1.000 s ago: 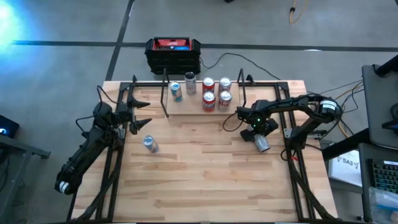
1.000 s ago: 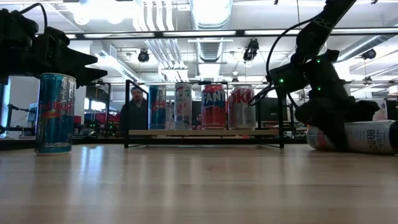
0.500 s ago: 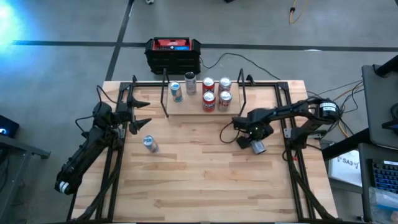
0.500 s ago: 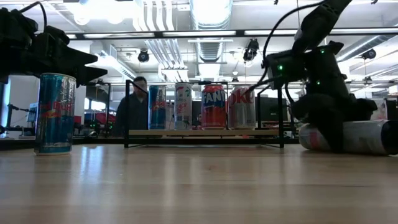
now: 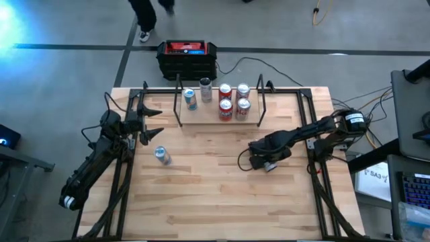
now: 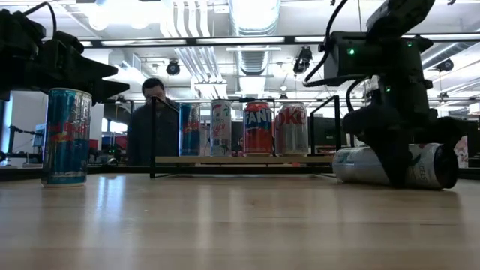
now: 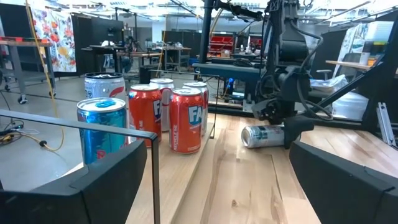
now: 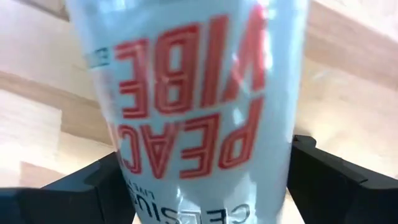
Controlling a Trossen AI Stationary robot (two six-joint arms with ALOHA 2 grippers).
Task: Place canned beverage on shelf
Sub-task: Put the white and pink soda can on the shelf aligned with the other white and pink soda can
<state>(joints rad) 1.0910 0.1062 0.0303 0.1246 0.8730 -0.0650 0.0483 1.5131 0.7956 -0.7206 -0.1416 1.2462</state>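
A silver can [image 6: 360, 166] lies on its side on the table to the right of the shelf; it fills the right wrist view [image 8: 199, 87]. My right gripper [image 5: 267, 163] stands over it and is open around it. The shelf [image 5: 216, 115], a light-wood plank with black rod uprights, stands at the table's far middle and holds several upright cans [image 6: 257, 129]. A blue can [image 5: 161, 155] stands on its base at the left. My left gripper [image 5: 153, 122] is open and empty near the table's left edge, behind the blue can. My right gripper has the silver can's round wall [image 8: 124, 155] between its two fingers [image 8: 81, 186], about midway along the can's length. The fingers come from above, pointing down, and lie across the can [image 6: 394, 161]. The can lies level on its side on the tabletop.
A black-and-red box [image 5: 187, 57] stands on the floor beyond the table's far edge. A person [image 6: 154, 127] walks behind the table. Black frame rails [image 5: 310, 128] run along the table's left and right sides. Bare tabletop [image 5: 215, 195] lies in front of the shelf.
My right gripper has gone toward the table's left edge and a little toward the near edge, taking the silver can with it. The can has stayed on its side and has shifted along the table. A person has walked closer behind the table.
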